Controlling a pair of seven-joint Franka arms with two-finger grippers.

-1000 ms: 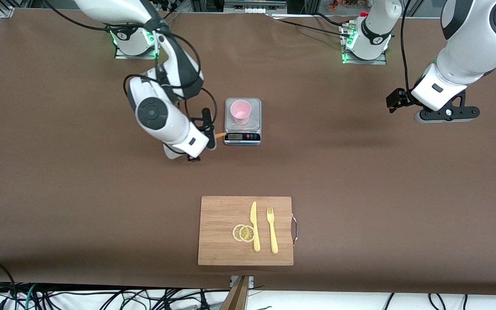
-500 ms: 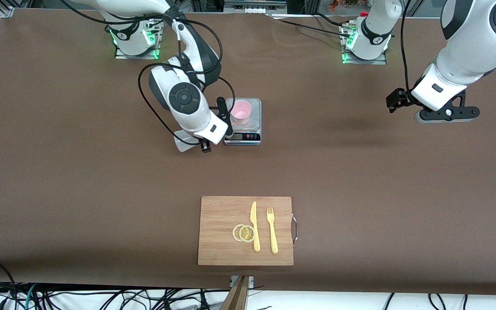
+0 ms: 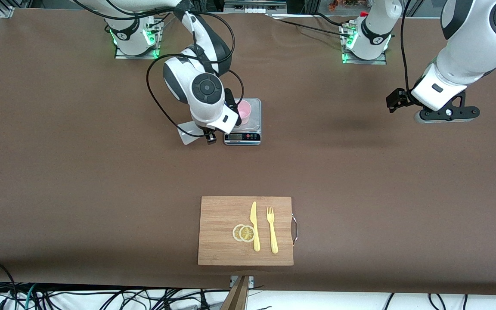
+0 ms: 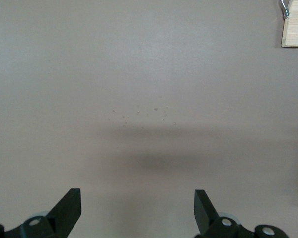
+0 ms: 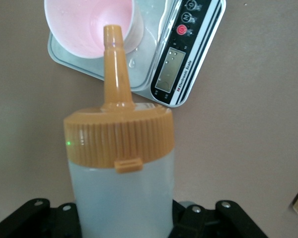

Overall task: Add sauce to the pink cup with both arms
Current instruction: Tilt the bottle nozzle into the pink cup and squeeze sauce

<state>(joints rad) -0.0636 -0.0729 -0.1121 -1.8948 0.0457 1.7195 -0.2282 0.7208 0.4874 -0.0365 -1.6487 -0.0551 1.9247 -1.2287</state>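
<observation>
The pink cup (image 3: 245, 110) stands on a small kitchen scale (image 3: 243, 137) with a steel plate. My right gripper (image 3: 230, 113) hangs over the edge of the scale toward the right arm's end of the table, right beside the cup. It is shut on the sauce bottle (image 5: 121, 183), whose whitish body fills the space between the jaws. Seen from the right wrist, the orange nozzle (image 5: 113, 59) points at the pink cup (image 5: 84, 25), its tip over the rim. From the front, the wrist hides all but the bottom end of the bottle. My left gripper (image 3: 446, 114) waits open over bare table, nothing between its fingertips (image 4: 137, 210).
A wooden cutting board (image 3: 213, 215) lies near the front edge with two lemon slices (image 3: 243, 233), a yellow knife (image 3: 254, 226) and a yellow fork (image 3: 272, 230). The scale's display (image 5: 170, 74) faces the front camera. A corner of the board (image 4: 295, 29) shows in the left wrist view.
My right arm has swung the bottle from beside the scale up to the cup, and the wrist now covers the nozzle from the front. The left arm has not moved.
</observation>
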